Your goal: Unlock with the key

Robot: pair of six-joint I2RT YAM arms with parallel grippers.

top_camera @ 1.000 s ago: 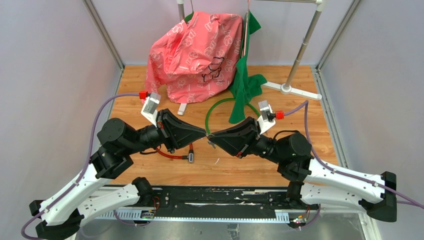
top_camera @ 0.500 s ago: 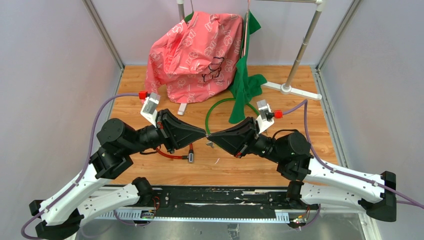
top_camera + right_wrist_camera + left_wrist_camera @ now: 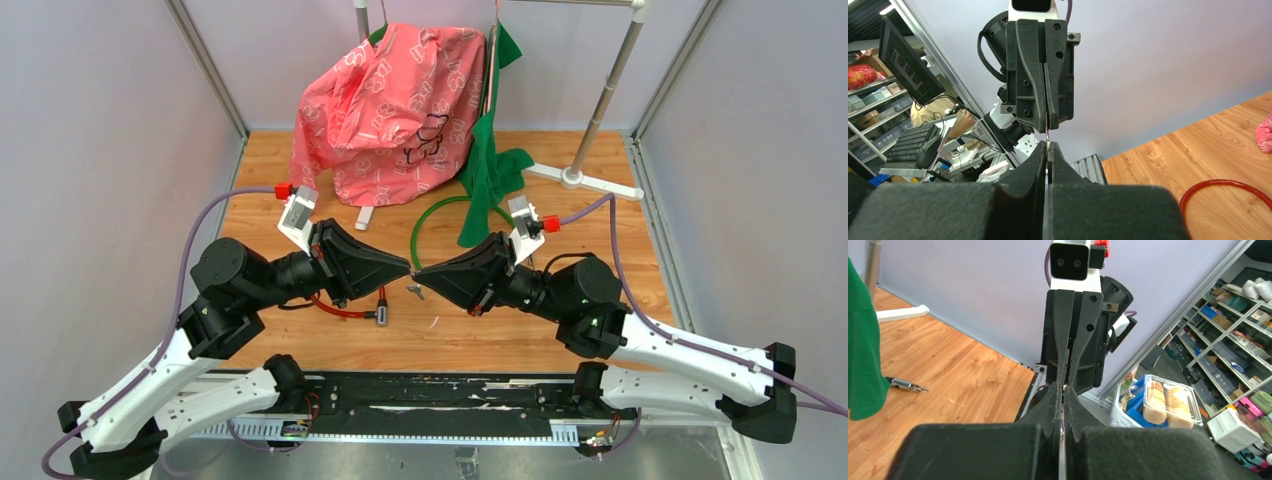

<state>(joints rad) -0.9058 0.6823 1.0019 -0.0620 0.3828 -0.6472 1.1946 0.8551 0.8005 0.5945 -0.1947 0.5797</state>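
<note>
My left gripper (image 3: 411, 271) and right gripper (image 3: 418, 272) meet tip to tip above the middle of the wooden table. Both are shut. A thin metal key (image 3: 1047, 134) spans between their tips in the right wrist view, and a small metal piece (image 3: 414, 292) hangs just below them. In the left wrist view only a thin sliver shows between my left fingers (image 3: 1054, 405). The red cable lock (image 3: 340, 309) lies under the left gripper, with its metal barrel (image 3: 383, 316) on the table. It also shows in the right wrist view (image 3: 1228, 197).
A green cable loop (image 3: 432, 213) lies behind the grippers. A pink bag (image 3: 390, 100) and a green cloth (image 3: 490, 175) hang from a rack with a white foot (image 3: 585, 180). A small metal cylinder (image 3: 904, 385) lies on the table near the right arm.
The right gripper has shifted slightly left and rolled a little. The hanging metal piece has moved a little left. The left arm has barely moved.
</note>
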